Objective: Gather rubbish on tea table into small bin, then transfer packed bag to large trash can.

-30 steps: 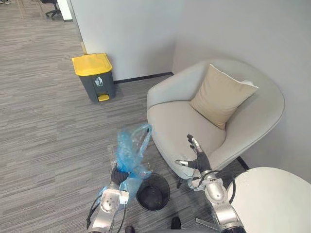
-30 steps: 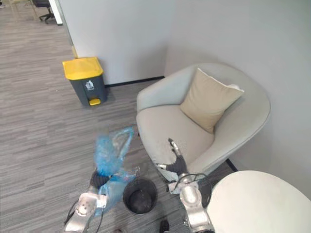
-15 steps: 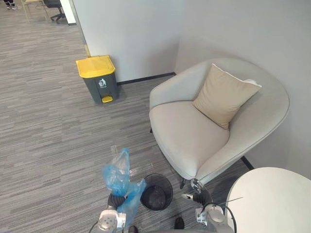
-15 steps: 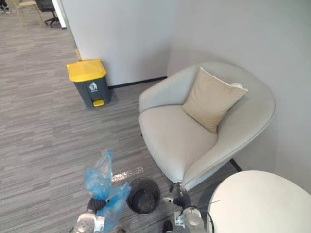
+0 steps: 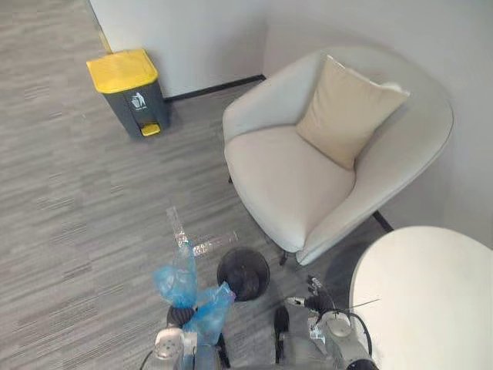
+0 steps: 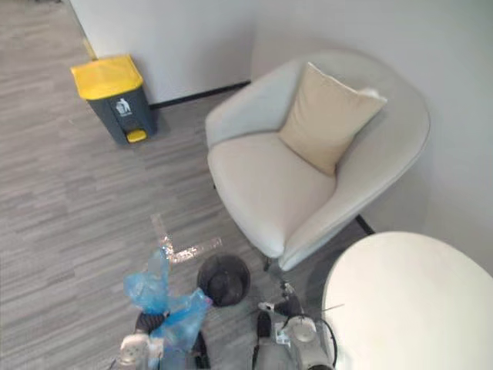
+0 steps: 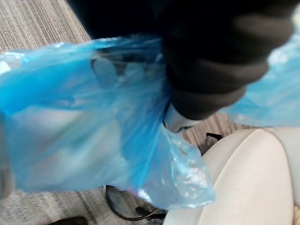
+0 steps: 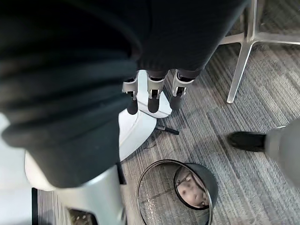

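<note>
Blue film of the packed bag (image 5: 189, 289) bunched at the left robot hand (image 5: 178, 316), which is clenched on it. Well apart from the yellow-lidded large trash can (image 5: 127, 91), ahead and leftward by the wall. Right robot hand (image 8: 153, 93) relaxed, empty, to the right of the small bin (image 5: 243, 273). Nearer side for the carry, by judgement: the left.

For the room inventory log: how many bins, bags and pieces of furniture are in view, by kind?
Bins: 2 (yellow-lidded trash can, black mesh bin)
Blue bag: 1
Armchair: 1
Cushion: 1
Round table: 1
Total: 6
</note>
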Controlling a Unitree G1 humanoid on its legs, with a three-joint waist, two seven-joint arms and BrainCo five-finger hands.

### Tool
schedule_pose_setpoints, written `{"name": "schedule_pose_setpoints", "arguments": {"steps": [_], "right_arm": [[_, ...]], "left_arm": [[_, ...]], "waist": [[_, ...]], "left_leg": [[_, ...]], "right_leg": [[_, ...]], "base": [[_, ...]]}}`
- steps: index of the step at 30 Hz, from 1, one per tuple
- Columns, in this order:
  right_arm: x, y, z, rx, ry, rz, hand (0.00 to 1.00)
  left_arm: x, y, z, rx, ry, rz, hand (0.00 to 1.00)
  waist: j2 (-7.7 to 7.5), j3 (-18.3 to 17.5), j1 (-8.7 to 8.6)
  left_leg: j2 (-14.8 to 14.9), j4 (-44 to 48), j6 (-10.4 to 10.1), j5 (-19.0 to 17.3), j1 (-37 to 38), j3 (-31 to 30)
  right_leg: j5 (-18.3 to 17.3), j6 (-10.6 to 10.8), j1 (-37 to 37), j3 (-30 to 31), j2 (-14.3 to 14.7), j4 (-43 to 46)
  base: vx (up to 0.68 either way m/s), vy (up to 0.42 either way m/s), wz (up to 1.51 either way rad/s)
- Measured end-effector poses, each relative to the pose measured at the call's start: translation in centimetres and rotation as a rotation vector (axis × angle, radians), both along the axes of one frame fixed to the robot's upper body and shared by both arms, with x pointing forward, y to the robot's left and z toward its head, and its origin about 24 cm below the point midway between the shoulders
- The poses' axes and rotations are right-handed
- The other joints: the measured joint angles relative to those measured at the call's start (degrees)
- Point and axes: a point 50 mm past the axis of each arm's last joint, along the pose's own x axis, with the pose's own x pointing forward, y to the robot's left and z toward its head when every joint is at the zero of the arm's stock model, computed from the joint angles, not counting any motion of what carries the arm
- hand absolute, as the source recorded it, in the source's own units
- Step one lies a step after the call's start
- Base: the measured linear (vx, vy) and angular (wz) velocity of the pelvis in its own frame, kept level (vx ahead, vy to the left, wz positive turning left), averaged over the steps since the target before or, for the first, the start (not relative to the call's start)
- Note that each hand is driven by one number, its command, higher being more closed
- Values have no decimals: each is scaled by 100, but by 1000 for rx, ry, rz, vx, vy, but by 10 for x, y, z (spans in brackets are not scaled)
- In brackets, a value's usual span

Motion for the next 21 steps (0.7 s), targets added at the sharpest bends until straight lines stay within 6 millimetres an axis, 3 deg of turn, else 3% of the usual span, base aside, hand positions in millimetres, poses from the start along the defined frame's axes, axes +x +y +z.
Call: {"name": "schedule_pose_setpoints", "arguments": {"steps": [3, 4, 5, 7, 9, 11, 12, 14, 15, 16, 18, 19, 21], "right_arm": [[5, 2, 3, 4, -20, 1, 0], [13, 1, 8, -4, -44, 3, 0], [19, -1, 11, -13, -62, 5, 0], [18, -9, 13, -38, -73, -9, 0], [15, -10, 12, -38, -68, -14, 0], [15, -13, 13, -36, -74, -34, 0], [17, -13, 15, -27, -84, -59, 0], [18, -21, 17, -27, -100, -112, 0], [16, -25, 18, -34, -101, -121, 0], [16, -27, 17, -38, -99, -123, 0], [15, -27, 17, -33, -97, -131, 0], [14, -27, 17, -30, -97, -135, 0], [14, -27, 16, -4, -95, -174, 0]], "left_arm": [[-2, 2, 3, 0, -15, 12, 100], [-2, 0, 2, -10, -17, 20, 100], [0, -7, 2, -36, -21, 27, 100], [2, -21, 3, -71, -37, 15, 100], [1, -21, 2, -75, -35, 21, 100], [1, -20, 4, -72, -43, 37, 100], [6, -21, 7, -73, -64, 30, 100], [11, -24, 10, -74, -83, 9, 100], [10, -27, 10, -75, -79, -4, 100], [11, -28, 10, -76, -81, -9, 100], [11, -28, 10, -76, -81, -12, 100], [11, -28, 10, -76, -82, -12, 100], [11, -23, 10, -59, -77, -18, 100]], "waist": [[-112, -48, 105], [-105, -44, 243], [116, 74, 262], [394, 123, 242], [465, 180, 242], [474, 196, 207], [370, 257, 193], [380, 256, 161], [389, 251, 109], [399, 247, 95], [400, 247, 84], [402, 249, 82], [374, 230, 77]], "left_leg": [[-11, 317, -73, 51, -369, -187], [33, 382, -166, 132, -583, -202], [137, 369, -214, 226, -683, -343], [211, -48, -372, 633, -801, -686], [239, -405, -427, 809, -740, -830], [280, -706, -623, 641, -742, -721], [302, -504, -542, 639, -859, -496], [321, 482, -395, 513, -1045, -215], [389, 1038, -265, 103, -976, -66], [579, 1553, -284, -405, -838, 198], [708, 1624, -275, -704, -634, 377], [713, 1568, -280, -717, -574, 408], [452, 793, -282, -711, -278, 438]], "right_leg": [[-527, 7, 463, 15, 49, -505], [-716, -259, 585, 28, 169, -1125], [-550, -354, 635, -94, 313, -1370], [-353, -485, 653, -460, 501, -1657], [-297, -581, 665, -767, 545, -1628], [-158, -716, 670, -1090, 499, -1818], [-55, -779, 633, -1286, 403, -1936], [29, -844, 535, -1618, 216, -1949], [77, -837, 526, -1833, 125, -1954], [153, -826, 537, -2053, 63, -2007], [256, -747, 563, -2229, 19, -2107], [271, -725, 569, -2245, 15, -2123], [551, -487, 755, -2366, -34, -2461]], "base": [[-117, -161, 38], [-190, -145, 11], [-213, -118, 23], [-226, -74, 65], [-252, -141, 76], [-226, -117, 79], [-179, 4, 93], [-179, 9, 96], [-130, 39, 95], [-115, 60, 89], [-86, 102, 58], [-87, 155, 65], [-87, 181, 57]]}}
